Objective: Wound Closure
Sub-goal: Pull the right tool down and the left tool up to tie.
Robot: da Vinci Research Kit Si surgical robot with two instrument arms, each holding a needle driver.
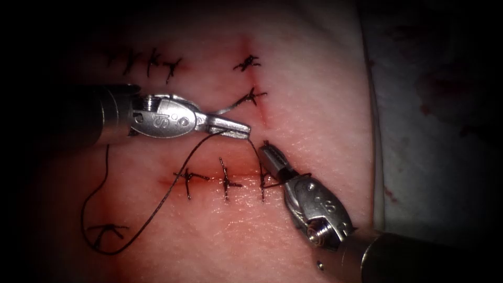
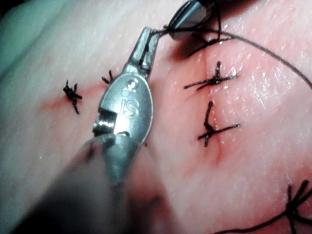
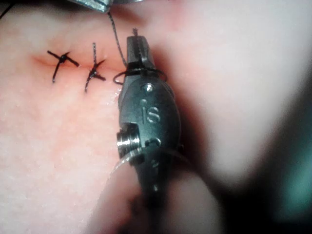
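A pale cloth (image 1: 435,136) with faint reddish stains lies at right, its edges in darkness.

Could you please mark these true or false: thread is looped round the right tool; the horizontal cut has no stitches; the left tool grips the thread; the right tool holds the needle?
1. Thread is looped round the right tool. True: a loop circles its shut jaws, seen in the right wrist view.
2. The horizontal cut has no stitches. False: dark stitches cross it.
3. The left tool grips the thread. True: its jaws are shut on it, just above the cut.
4. The right tool holds the needle. False: it grasps no needle. A pale curve, possibly the needle, rises from beside the left tool's jaws.
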